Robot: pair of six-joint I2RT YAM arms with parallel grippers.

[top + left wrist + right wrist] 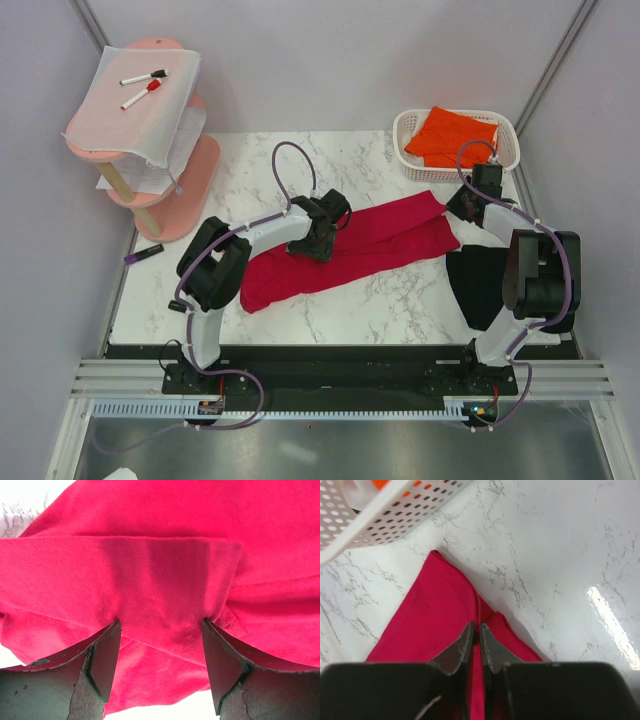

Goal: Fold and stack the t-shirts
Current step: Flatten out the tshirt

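Observation:
The crimson red t-shirt (380,238) lies as a long, partly folded band slanting across the middle of the table. My left gripper (318,240) is open, its jaws wide apart and pressed down on the shirt's middle, with red fabric (165,580) lying flat beneath the fingers (107,655). My right gripper (462,208) is at the shirt's far right end, shut on a thin fold of the red fabric (435,625). The black t-shirt (478,285) lies at the right, partly under my right arm. The bright orange t-shirt (452,135) sits in the basket.
A white perforated basket (508,150) stands at the back right; its corner shows in the right wrist view (380,515). A pink shelf stand (175,205) with a white sheet and marker pens (140,85) stands back left. A purple marker (145,255) lies by the left edge.

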